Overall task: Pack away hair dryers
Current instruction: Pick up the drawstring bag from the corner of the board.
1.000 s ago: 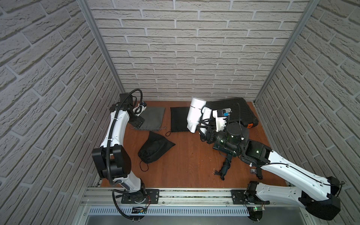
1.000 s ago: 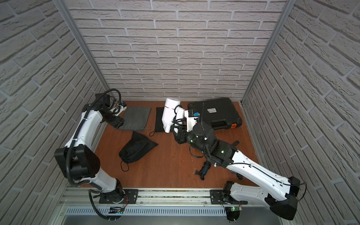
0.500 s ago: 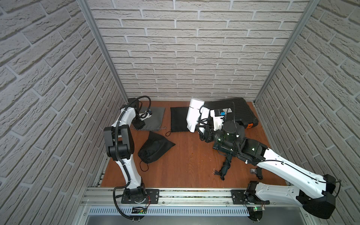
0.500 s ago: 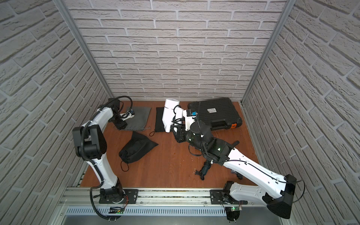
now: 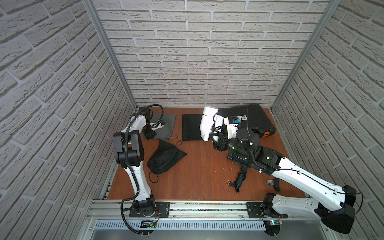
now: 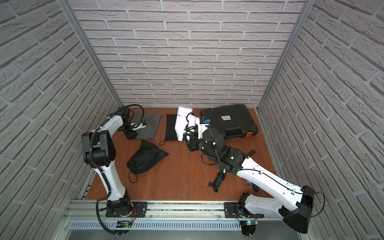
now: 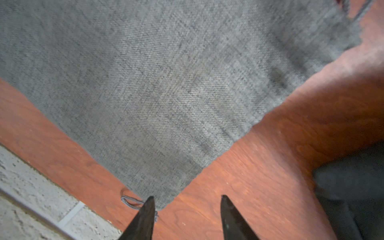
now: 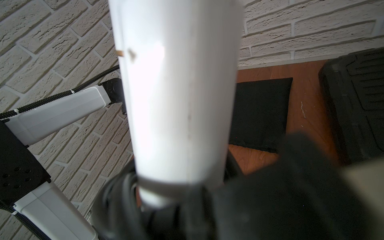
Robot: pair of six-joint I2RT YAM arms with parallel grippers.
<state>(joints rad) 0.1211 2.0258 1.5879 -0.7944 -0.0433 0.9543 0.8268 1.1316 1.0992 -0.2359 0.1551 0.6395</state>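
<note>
My right gripper [image 5: 218, 139] [image 6: 192, 141] is shut on the handle of a white hair dryer [image 5: 206, 122] [image 6: 181, 122], held up over the flat black pouch; its barrel [image 8: 176, 104] fills the right wrist view and the jaws are a dark blur. A dark teal hair dryer [image 5: 241, 176] [image 6: 220, 178] with its cord coiled lies on the table under the right arm. My left gripper [image 5: 148, 134] [image 7: 187, 199] is open, low at the near left corner of the grey pouch [image 5: 166, 126] [image 7: 166, 93]. One fingertip [image 7: 148, 205] touches that corner beside a drawstring loop; bare wood shows between the tips.
A flat black pouch [image 5: 191, 126] [image 8: 259, 110] lies beside the grey one. A stuffed black pouch [image 5: 164, 158] [image 6: 145, 158] sits nearer the front left. The ribbed black case [image 5: 251, 120] [image 6: 230, 120] stands at the back right. The left wall is close to my left gripper.
My left arm has reached forward and down and its gripper has come down and a little right at the grey pouch's near left corner. The right arm and the white dryer have barely moved.
</note>
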